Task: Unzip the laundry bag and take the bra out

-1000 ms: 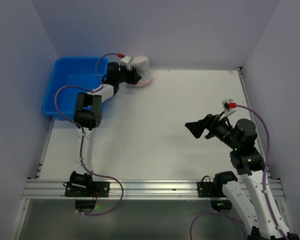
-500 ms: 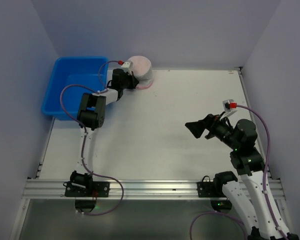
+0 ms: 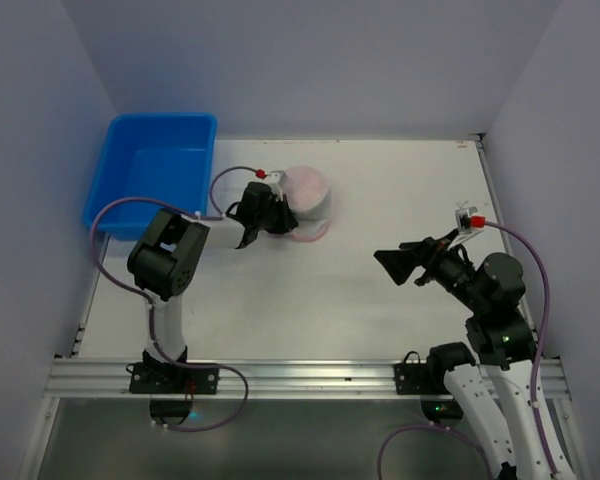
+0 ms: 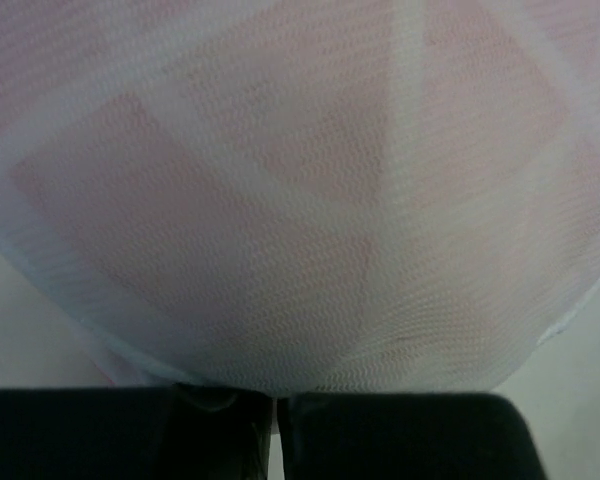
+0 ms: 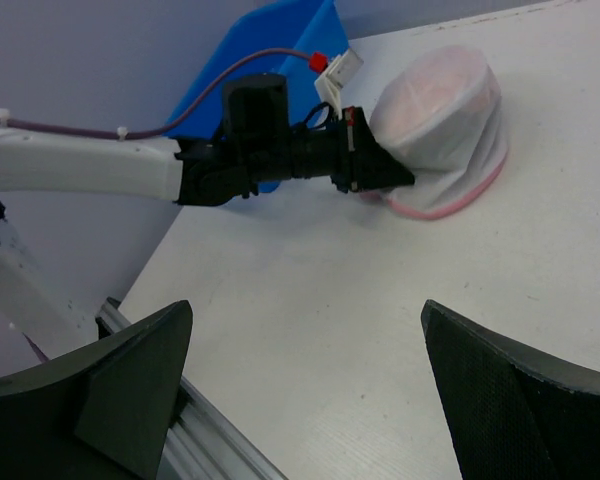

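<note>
The laundry bag [image 3: 306, 196] lies on the white table [image 3: 400, 190], a little toward 12 o'clock from its middle, with its pink trim low against the surface. The left gripper [image 3: 283, 218] is clenched on the mesh at the bag's 8 o'clock side. The right gripper [image 3: 398, 262], at 4 o'clock from the bag, is released and spread wide, grasping nothing. The blue bin [image 3: 105, 185] stands at 10 o'clock.

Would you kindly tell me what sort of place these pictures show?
Probably a robotics lab cell: left arm and right arm bolted to an aluminium rail at a white table, plain walls around, a blue bin and mesh laundry bag.
</note>
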`<state>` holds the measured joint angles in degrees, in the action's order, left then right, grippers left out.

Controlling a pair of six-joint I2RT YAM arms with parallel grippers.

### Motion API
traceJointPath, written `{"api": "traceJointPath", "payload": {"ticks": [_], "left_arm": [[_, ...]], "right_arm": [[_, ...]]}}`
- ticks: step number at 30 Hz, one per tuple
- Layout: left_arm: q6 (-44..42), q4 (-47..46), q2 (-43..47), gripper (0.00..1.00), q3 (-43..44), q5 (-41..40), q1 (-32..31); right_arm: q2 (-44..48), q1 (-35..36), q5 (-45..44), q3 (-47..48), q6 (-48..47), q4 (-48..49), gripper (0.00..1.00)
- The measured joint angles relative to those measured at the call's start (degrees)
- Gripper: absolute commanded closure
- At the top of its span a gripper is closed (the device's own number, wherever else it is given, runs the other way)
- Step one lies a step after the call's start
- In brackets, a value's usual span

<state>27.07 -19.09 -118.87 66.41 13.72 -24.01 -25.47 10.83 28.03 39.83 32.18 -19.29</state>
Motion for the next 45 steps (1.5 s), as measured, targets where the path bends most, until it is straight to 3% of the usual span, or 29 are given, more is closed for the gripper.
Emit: {"api": "traceJointPath", "payload": {"ticks": [1, 3, 4, 7, 8, 12, 17, 25, 31, 36, 39, 40, 41, 43, 45], "left_arm": [[0.5, 0.7, 3.3, 0.77, -3.9, -0.4, -1.7], [1.6, 2.5, 9.7, 0.63, -10.2, -1.0, -5.1], [2.1, 3.8, 13.2, 0.49, -13.0, -1.4, -6.7], [3.4, 8.9, 24.6, 0.2, -18.8, -2.3, -9.2], [3.7, 10.4, 27.8, 0.17, -19.5, -3.1, -9.2], [4.0, 15.0, 39.3, 0.13, -19.8, -7.5, -8.2], [5.9, 18.8, 47.9, 0.12, -22.1, -10.7, -6.9], [11.8, 21.8, 52.2, 0.12, -34.2, -8.9, 3.6], [13.6, 22.3, 56.3, 0.12, -39.4, -7.0, 4.1], [14.3, 22.6, 60.9, 0.12, -42.2, -6.8, 4.4], [14.4, 22.9, 62.6, 0.12, -43.3, -6.6, 4.5], [14.4, 23.0, 63.1, 0.12, -43.7, -6.6, 4.5], [14.4, 23.3, 63.6, 0.12, -44.0, -6.6, 4.5], [14.4, 23.6, 64.6, 0.12, -44.7, -6.6, 4.5], [14.4, 24.1, 65.7, 0.12, -44.9, -6.5, 4.5]], "right_arm": [[0.2, 0.0, -0.1, 0.0, 0.0, -0.3, 0.01], [0.4, 0.0, -0.4, 0.0, 0.0, -0.9, 0.01], [0.3, 0.0, -0.7, 0.0, 0.1, -1.1, 0.01], [-1.3, 0.0, -1.8, 0.0, 0.6, -2.1, 0.01], [-2.5, 0.1, -1.9, 0.1, 0.6, -2.4, 0.01], [-10.8, 2.5, -3.3, 0.8, 0.4, -3.6, 0.01], [-21.5, 16.0, -11.6, 3.8, -2.0, -4.6, 0.01], [-46.9, 34.8, -37.1, 20.1, -12.1, -3.5, 0.01], [-64.5, 42.5, -52.0, 29.6, -20.4, -2.9, 0.01], [-76.8, 44.4, -60.6, 35.8, -23.1, -3.6, 0.04], [-83.3, 44.3, -66.4, 39.5, -24.2, -4.1, 0.3], [-84.9, 44.3, -68.4, 40.5, -24.3, -4.7, 0.58], [-86.1, 44.3, -70.1, 41.4, -24.4, -5.7, 0.69], [-87.0, 44.3, -72.2, 42.9, -23.5, -7.4, 0.87], [-86.4, 44.3, -72.4, 43.8, -22.4, -8.6, 0.94]]}}
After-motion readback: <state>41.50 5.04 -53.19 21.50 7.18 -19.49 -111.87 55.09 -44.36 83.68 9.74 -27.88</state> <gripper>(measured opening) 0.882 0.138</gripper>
